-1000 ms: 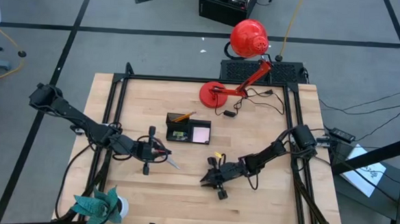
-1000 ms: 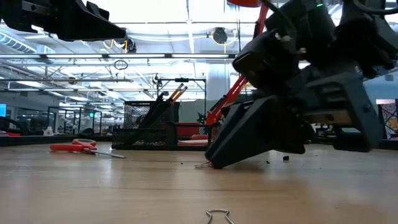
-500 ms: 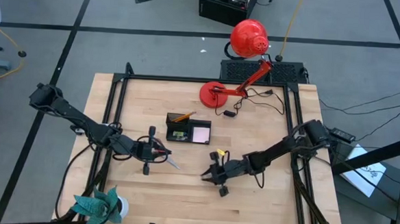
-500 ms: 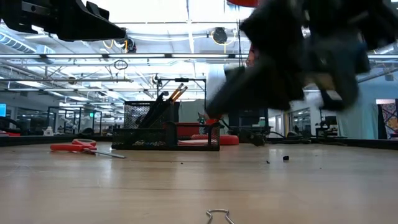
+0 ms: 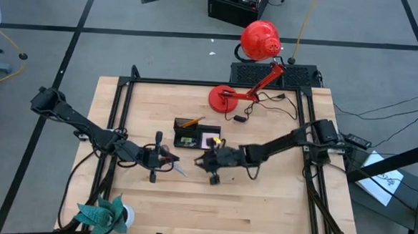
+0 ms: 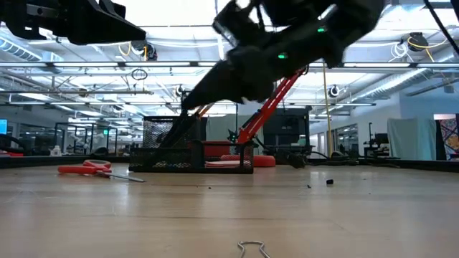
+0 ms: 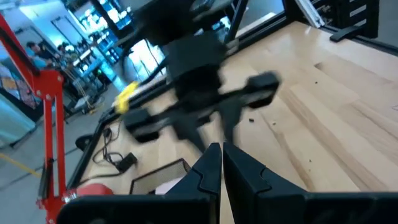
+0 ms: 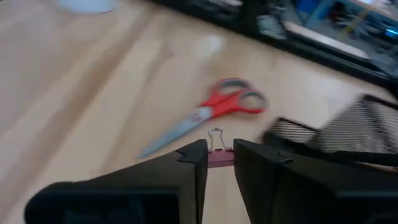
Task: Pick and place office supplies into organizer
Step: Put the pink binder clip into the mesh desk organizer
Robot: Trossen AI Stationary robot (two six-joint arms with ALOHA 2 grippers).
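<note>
the wooden surface (image 5: 276, 206) carries the black mesh organizer (image 5: 196, 134) near its middle, with an orange pencil (image 5: 189, 122) standing in its rear compartment and a pale pink notepad (image 5: 210, 140) lying in the right-hand one. the right arm reaches in from the right side, its right gripper (image 5: 208, 160) just in front of the organizer's front right corner, above the surface and closer to the tray than the other arm is. in the right wrist view its fingers (image 8: 186, 163) are clamped on a small binder clip (image 8: 217, 150), the pinkish body caught between the tips and the wire loop sticking out ahead. from those fingers the organizer lies just ahead and a little to one side, its mesh wall already at the edge of that view, so my judgement is that the coming move is a short carry up and over the front wall into an open compartment.

the left gripper (image 5: 161, 158) waits on the left of the surface, fingers together with nothing between them, right by the red-handled scissors (image 5: 172, 162). the scissors lie flat, long axis slanting, blades pointing away from the tray.
</note>
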